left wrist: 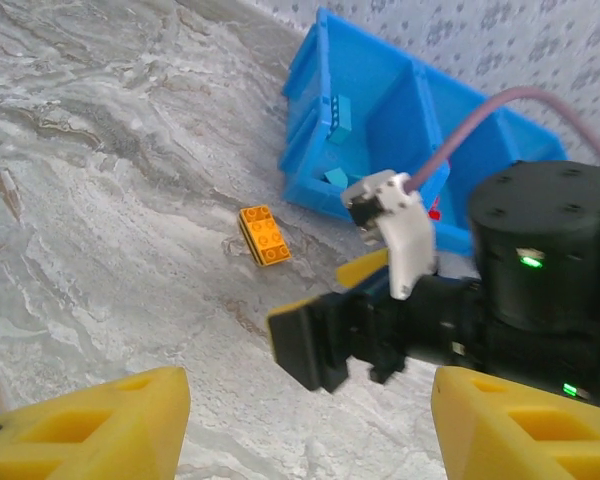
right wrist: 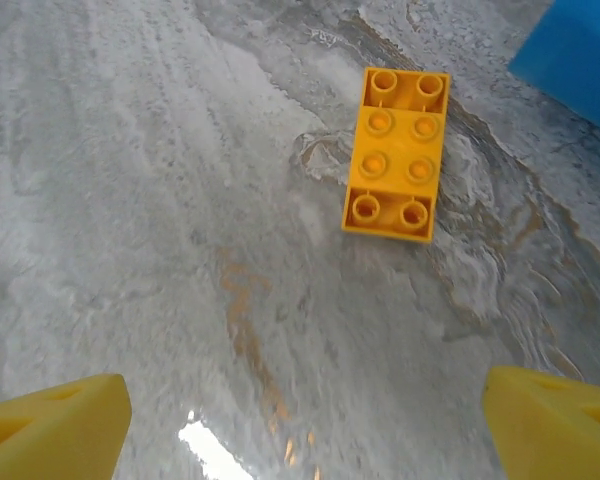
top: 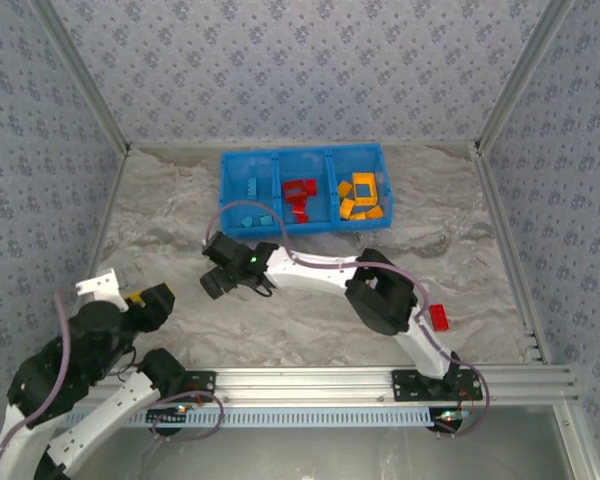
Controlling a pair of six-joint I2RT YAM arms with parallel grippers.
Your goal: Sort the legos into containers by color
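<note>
Hovering low over the marbled surface (top: pixel 180 215), the right tool (right wrist: pixel 305 400) has its 2 yellow fingers (right wrist: pixel 50 420) spread wide with nothing between them. An orange brick (right wrist: pixel 395 152) with 8 studs lies flat on the surface just ahead of that tool, studs up, near a corner of the blue bin (right wrist: pixel 575 55) but not touching it.

From the top view the bin sits at the far middle of the surface, split into 3 side-by-side compartments: the left one holds blue bricks (top: pixel 250 205), the middle one red pieces (top: pixel 300 195), the right one orange pieces (top: pixel 362 195). The right arm (top: pixel 380 295) reaches from its base across toward the bin's near left corner.

1 red brick (top: pixel 438 316) lies on the surface beside the right arm's elbow, well apart from the bin.

The left tool (left wrist: pixel 310 400) is also spread and empty, its 2 yellow fingers at the bottom corners of its wrist view. The left arm (top: pixel 90 340) is folded up at the near left of the surface, its tool pointing toward the orange brick and the right tool
</note>
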